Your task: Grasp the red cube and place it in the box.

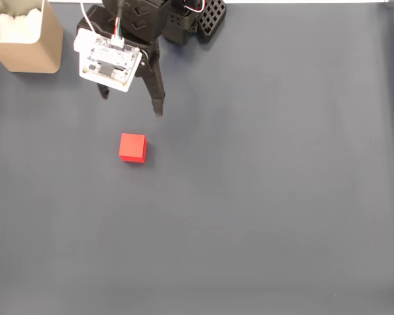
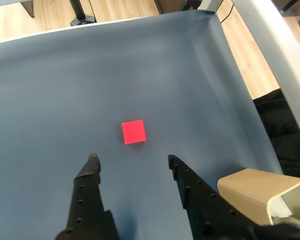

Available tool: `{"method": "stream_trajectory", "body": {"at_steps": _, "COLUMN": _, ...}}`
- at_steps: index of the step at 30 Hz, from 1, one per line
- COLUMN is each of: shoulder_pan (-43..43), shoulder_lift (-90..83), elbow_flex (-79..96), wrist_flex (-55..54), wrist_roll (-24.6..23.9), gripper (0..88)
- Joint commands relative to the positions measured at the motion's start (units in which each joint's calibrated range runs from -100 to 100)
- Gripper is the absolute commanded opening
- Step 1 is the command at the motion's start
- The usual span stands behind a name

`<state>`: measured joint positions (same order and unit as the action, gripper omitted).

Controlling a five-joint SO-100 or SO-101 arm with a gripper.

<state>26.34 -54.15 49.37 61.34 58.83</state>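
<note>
Fixed view, left to right: box (image 1: 27,41), top-left corner, cut off by the frame, white filling inside; claw (image 1: 131,105), black, fingers spread, empty; red cube (image 1: 132,147) on grey desk (image 1: 269,184), just below the claw, unobstructed.

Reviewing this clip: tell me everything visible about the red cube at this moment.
The red cube is small, bright red and solid-coloured, with plain matte faces and crisp edges. It sits flat on the dark grey mat, slightly turned against the picture's edges in both views. Nothing touches it but the mat. The open gripper hangs short of it, fingertips apart and clear of it. In the fixed view the tan box stands far off at the upper left corner.
</note>
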Motion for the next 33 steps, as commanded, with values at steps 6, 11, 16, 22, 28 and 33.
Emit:
{"method": "stream_trajectory", "body": {"at_steps": 6, "shoulder_pan": -0.3, "shoulder_lift": 1.8, "elbow_flex": 0.0, "wrist_flex": -4.9, "wrist_roll": 2.1, "gripper": 34.4}}
{"method": "stream_trajectory", "body": {"at_steps": 11, "shoulder_pan": -1.4, "shoulder_lift": 2.8, "elbow_flex": 2.4, "wrist_flex": -9.3, "wrist_roll": 2.6, "gripper": 36.4}}
{"method": "stream_trajectory", "body": {"at_steps": 16, "shoulder_pan": -3.3, "shoulder_lift": 4.5, "elbow_flex": 5.9, "wrist_flex": -13.2, "wrist_roll": 2.6, "gripper": 36.7}}
{"method": "stream_trajectory", "body": {"at_steps": 22, "shoulder_pan": -4.7, "shoulder_lift": 5.9, "elbow_flex": 9.1, "wrist_flex": -15.5, "wrist_roll": 1.8, "gripper": 36.7}}
{"method": "stream_trajectory", "body": {"at_steps": 28, "shoulder_pan": -5.0, "shoulder_lift": 8.1, "elbow_flex": 10.8, "wrist_flex": -18.1, "wrist_roll": 1.3, "gripper": 36.9}}
{"method": "stream_trajectory", "body": {"at_steps": 33, "shoulder_pan": -4.4, "shoulder_lift": 10.3, "elbow_flex": 10.9, "wrist_flex": -19.2, "wrist_roll": 0.6, "gripper": 36.9}}
